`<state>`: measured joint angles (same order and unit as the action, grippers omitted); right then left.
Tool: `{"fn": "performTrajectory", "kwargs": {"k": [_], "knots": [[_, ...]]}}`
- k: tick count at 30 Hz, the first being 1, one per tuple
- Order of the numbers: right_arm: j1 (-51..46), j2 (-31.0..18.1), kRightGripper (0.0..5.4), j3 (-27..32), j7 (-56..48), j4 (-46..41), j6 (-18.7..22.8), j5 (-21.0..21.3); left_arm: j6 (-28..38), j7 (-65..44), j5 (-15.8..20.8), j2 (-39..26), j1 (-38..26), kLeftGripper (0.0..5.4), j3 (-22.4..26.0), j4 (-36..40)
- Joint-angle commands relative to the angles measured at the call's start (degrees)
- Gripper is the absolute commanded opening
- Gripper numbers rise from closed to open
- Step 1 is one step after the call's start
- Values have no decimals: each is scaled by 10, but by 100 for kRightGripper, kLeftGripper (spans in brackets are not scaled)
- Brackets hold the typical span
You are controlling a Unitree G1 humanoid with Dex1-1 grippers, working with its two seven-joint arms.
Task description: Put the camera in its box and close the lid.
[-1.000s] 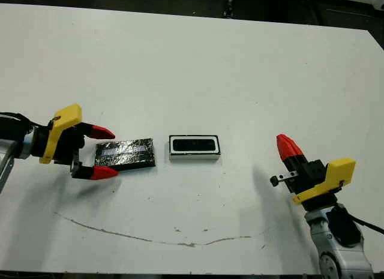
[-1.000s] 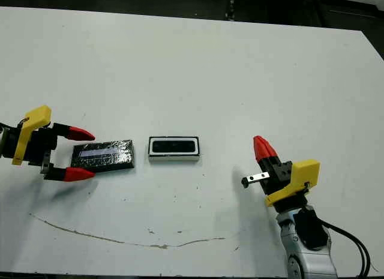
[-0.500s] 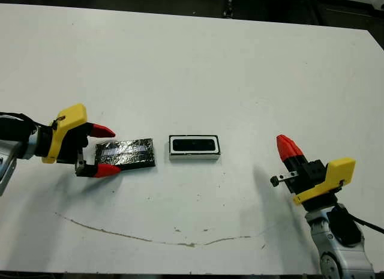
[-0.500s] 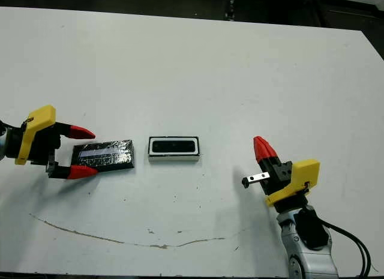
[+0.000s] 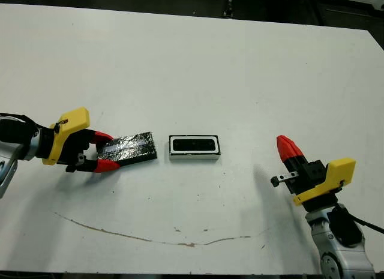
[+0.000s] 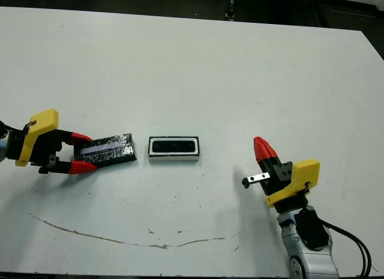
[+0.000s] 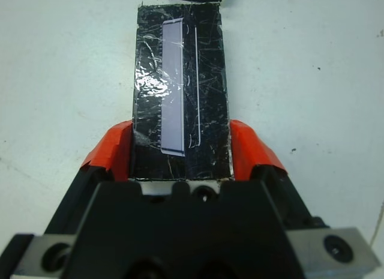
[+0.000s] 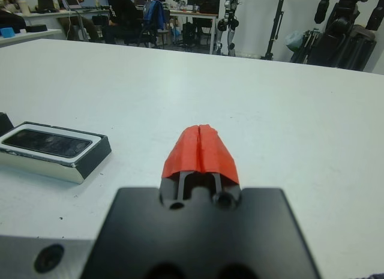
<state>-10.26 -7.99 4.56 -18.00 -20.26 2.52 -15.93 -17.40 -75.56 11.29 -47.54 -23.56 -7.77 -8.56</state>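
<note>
The lid (image 5: pixel 129 148), a glittery black slab with a pale strip, lies left of the box and is slightly skewed. My left gripper (image 5: pixel 107 150) is shut on its near end; in the left wrist view a red finger (image 7: pixel 114 148) presses each long side of the lid (image 7: pixel 180 69). The white-walled box (image 5: pixel 194 157) sits at the table's middle with the glossy black camera (image 5: pixel 194 145) lying inside it. My right gripper (image 5: pixel 283 141) stands to the right of the box, shut and holding nothing. The right wrist view shows the box (image 8: pixel 42 165) and the camera (image 8: pixel 45 143) beside that gripper (image 8: pixel 200 132).
A thin brown scuff line (image 5: pixel 150 237) runs across the table near its front edge. Beyond the table's far edge, the right wrist view shows a seated person (image 8: pixel 126 9), desks and equipment stands (image 8: pixel 279 21).
My left gripper has moved in over the lid's near end and shut on it. The lid has turned slightly. The box, the camera and the right arm have not moved.
</note>
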Motion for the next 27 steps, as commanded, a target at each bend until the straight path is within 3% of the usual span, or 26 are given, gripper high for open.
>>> {"fn": "performTrajectory", "kwargs": {"k": [1, 6, 16, 22, 27], "knots": [[-8, -6, 0, 5, 2, 4, -2, 2, 18, -1, -5, -6, 6, 317, 2, -8], [-7, -8, 0, 5, 0, 6, -4, 4, -7, 1, 15, 1, 8, 317, 11, -15], [-9, -8, 0, 3, 2, 1, 7, 0, -31, 60, 79, 30, 32, 317, 81, 6], [-10, -6, 0, 1, 4, 3, 2, 5, -41, 48, 87, 23, 5, 317, 73, 5], [-10, -6, 0, -1, 5, 0, 5, 5, -15, 7, 72, 35, -39, 317, 40, -37]]}}
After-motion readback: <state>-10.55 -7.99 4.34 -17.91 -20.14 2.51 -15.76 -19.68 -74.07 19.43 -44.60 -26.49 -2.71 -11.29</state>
